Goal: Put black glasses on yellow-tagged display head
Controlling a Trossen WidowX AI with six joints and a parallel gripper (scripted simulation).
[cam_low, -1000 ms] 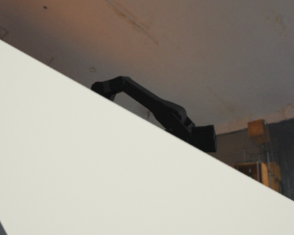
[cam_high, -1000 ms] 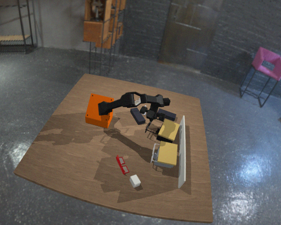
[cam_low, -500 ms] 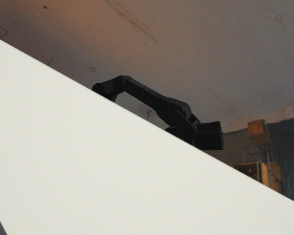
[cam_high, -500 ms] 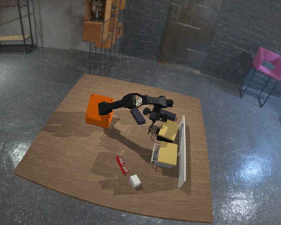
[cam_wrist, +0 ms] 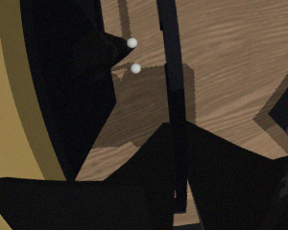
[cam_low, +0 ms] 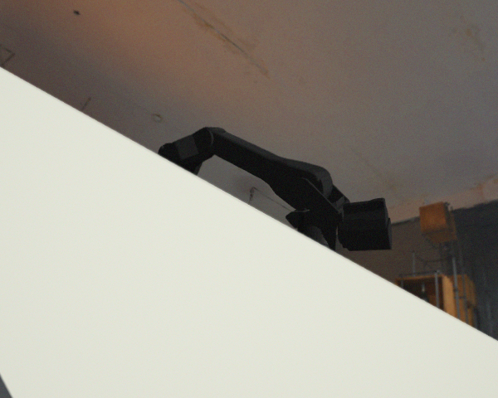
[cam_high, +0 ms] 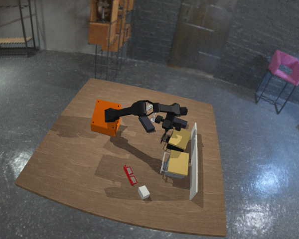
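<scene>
My gripper [cam_high: 165, 131] [cam_wrist: 175, 130] is shut on the black glasses [cam_high: 163, 137] [cam_wrist: 173, 57]. It holds them above the table, in front of the black display head [cam_high: 180, 139] [cam_wrist: 62, 72]. In the wrist view the front frame stands apart from the face, and the two pale nose pads [cam_wrist: 135, 68] are near the nose [cam_wrist: 117, 48], the upper pad close to its tip. The temples are mostly hidden. The grey display head [cam_high: 176, 176] stands beside it, with pale glasses [cam_high: 162, 166] at its face. Both heads have yellow tops; I cannot make out a separate tag. A white surface hides my gripper in the exterior view.
A white upright panel [cam_high: 194, 164] stands close behind both heads. Dark blocks [cam_high: 146, 124] [cam_high: 181, 122] lie near the arm. Red glasses [cam_high: 128, 176] and a white block [cam_high: 143, 191] lie toward the table's front. The orange base [cam_high: 103, 128] is at the left.
</scene>
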